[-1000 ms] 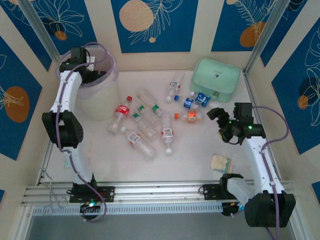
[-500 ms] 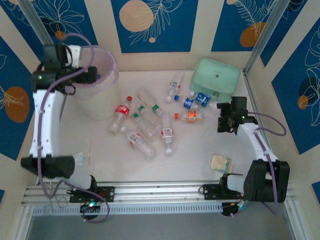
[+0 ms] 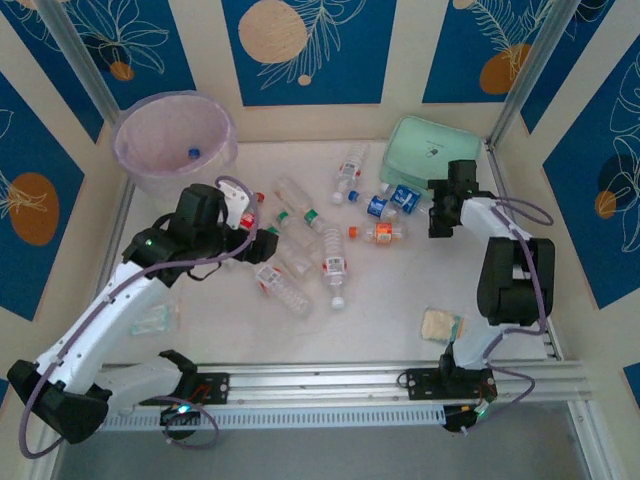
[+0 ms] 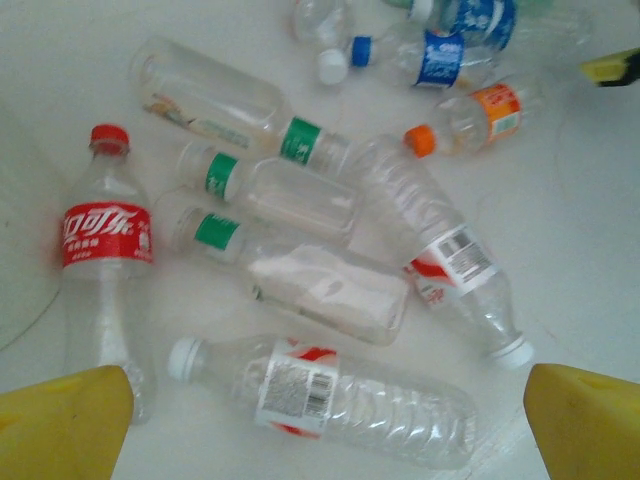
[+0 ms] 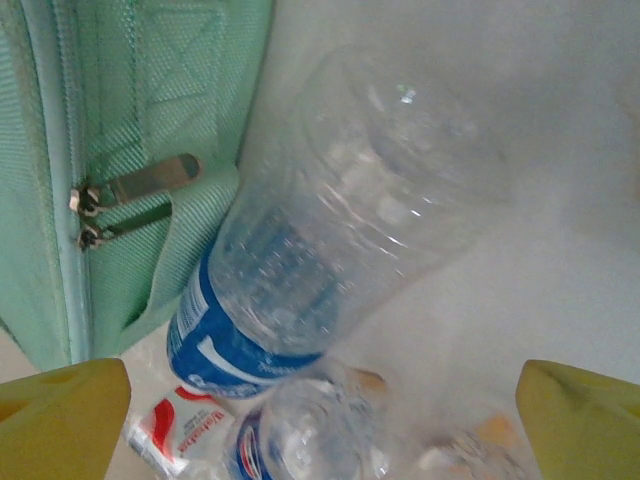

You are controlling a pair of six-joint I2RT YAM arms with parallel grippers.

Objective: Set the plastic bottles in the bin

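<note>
Judging by one blue cap (image 3: 193,154) seen inside the bin (image 3: 150,178), little is done: about a dozen plastic bottles (image 3: 335,265) are left lying on the bench (image 3: 385,305), with left claw (image 3: 243,225) and right claw (image 3: 434,216) held wide apart, empty.

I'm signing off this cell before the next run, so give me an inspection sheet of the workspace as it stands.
Surface: white table, bare towards the front rail.
Job's things: plastic bottles lying scattered mid-table, several crushed; bin at far left, one blue-capped item inside.
Clutter: mint-green zip case far right; beige packet near the right arm's base; clear packet by the left arm.
Hands: left hand open above the bottles, empty; right hand open over a blue-label bottle beside the case, empty.
Cables: purple cables run along both arms; thin wire loose at the near-left rail.
Surroundings: blue and cream floral wall panels.
</note>
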